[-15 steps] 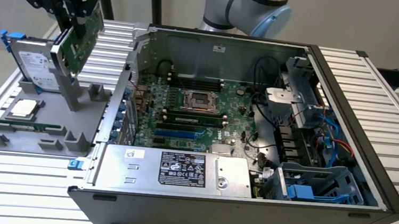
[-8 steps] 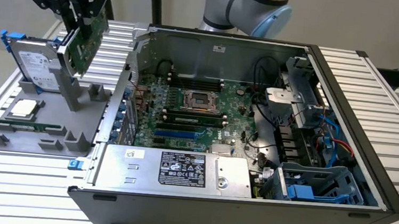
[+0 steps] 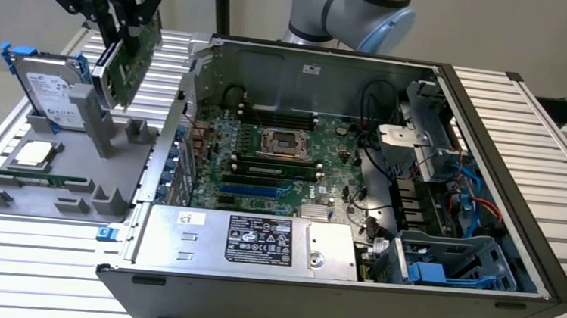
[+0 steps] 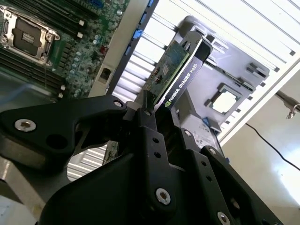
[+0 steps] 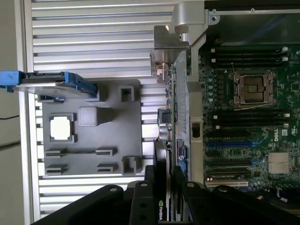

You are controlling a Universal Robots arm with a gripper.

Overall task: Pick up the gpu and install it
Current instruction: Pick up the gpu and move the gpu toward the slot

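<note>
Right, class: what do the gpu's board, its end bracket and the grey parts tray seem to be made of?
The gpu board: green circuit laminate, likely fibreglass, studded with components. Its end bracket: bare metal, with a silvery sheen. The parts tray: probably matte grey plastic, since it looks uniform, dull and moulded.

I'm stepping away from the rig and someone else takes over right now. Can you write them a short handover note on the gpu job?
Gripper: shut on the thin green gpu card with black cooler and silver end bracket.
Card: in the air, tilted, over the grey parts tray, on the exterior view's left of the open black computer case.
Done: pick-up.
Left: card is not yet in a slot of the green motherboard.
</note>
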